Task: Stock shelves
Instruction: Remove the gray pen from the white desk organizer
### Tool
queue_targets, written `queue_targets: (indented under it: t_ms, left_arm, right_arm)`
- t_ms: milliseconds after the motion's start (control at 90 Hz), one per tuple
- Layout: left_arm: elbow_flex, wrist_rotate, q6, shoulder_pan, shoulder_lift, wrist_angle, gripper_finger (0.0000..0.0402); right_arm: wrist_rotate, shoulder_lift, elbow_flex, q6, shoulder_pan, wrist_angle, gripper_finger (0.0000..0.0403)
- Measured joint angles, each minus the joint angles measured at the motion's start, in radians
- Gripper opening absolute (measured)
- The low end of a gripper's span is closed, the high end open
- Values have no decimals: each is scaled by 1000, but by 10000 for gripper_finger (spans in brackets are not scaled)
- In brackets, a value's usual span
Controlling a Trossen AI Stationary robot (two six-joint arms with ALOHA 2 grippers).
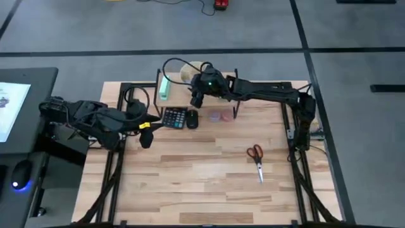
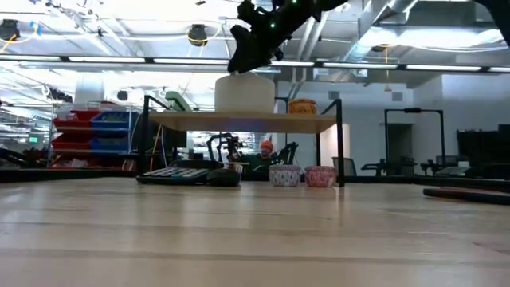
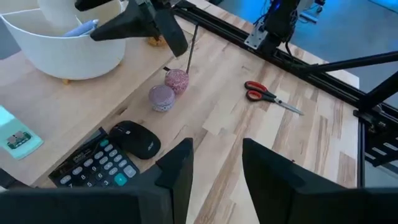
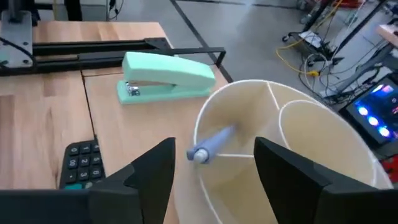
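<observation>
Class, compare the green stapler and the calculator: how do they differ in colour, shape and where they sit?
The stapler is mint green; the calculator is dark with rows of keys. The stapler is a long raised bar; the calculator is a flat slab. The stapler lies on top of the shelf; the calculator lies on the table at the shelf's front edge. Neither is held by a gripper.

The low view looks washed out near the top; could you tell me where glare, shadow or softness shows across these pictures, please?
Low view: ceiling lights blow out the upper picture, so the right gripper above the shelf reads as a silhouette. Left wrist view: the left gripper is dark and soft-edged, with blue glow beyond the table. Right wrist view: even light on the stapler and white bin. High view: even, with soft shadows.
</observation>
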Motion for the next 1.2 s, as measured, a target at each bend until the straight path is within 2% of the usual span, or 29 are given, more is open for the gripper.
queue_targets:
  t_ms: [167, 344, 644, 844, 1200]
  left_arm:
    - [0, 0, 0, 0, 0, 0, 116]
    - [0, 0, 0, 0, 0, 0, 116]
    - [0, 0, 0, 0, 0, 0, 116]
    - [0, 0, 0, 0, 0, 0, 116]
    - [0, 0, 0, 0, 0, 0, 116]
  right_arm:
    - [-74, 0, 0, 3, -7, 0, 131]
    - [-78, 0, 0, 3, -9, 0, 86]
    - [-79, 0, 0, 4, -16, 0, 54]
    - [-77, -1, 0, 3, -16, 4, 9]
    - [-77, -2, -1, 5, -16, 46, 2]
